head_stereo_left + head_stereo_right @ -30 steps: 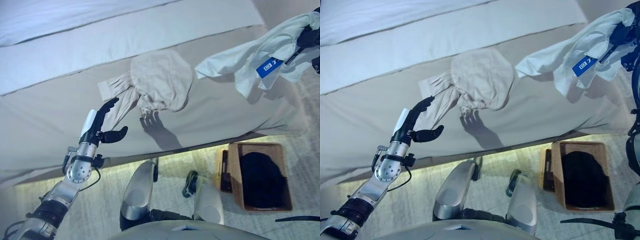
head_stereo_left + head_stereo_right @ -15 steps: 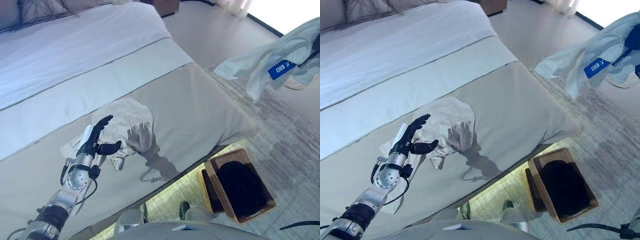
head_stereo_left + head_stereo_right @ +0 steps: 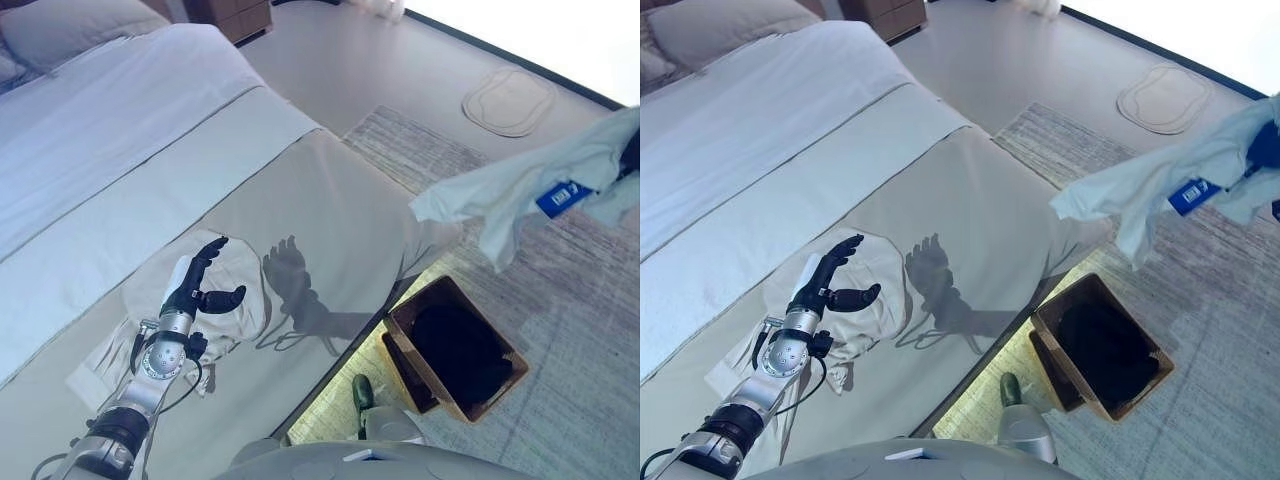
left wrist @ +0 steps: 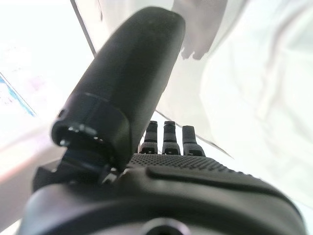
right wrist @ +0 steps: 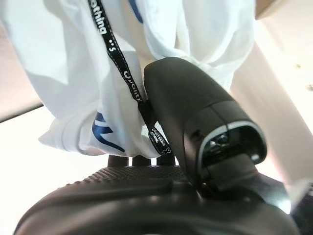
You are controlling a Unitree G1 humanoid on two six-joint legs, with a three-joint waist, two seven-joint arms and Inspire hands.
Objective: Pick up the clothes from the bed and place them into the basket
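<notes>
Over the bed [image 3: 120,130], the left hand [image 3: 196,285] hovers with fingers spread and empty above a crumpled beige garment [image 3: 235,290]. Right of it, the woven, box-shaped basket [image 3: 455,350] stands on the floor, a dark item inside. The right hand [image 5: 195,112], curled round a soft white shirt [image 3: 510,190], holds it aloft above and just beyond the basket; the drop appears to be down and slightly inward.

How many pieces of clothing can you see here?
3, maybe: a white garment in the right hand, a beige one on the bed, something dark in the basket.
</notes>
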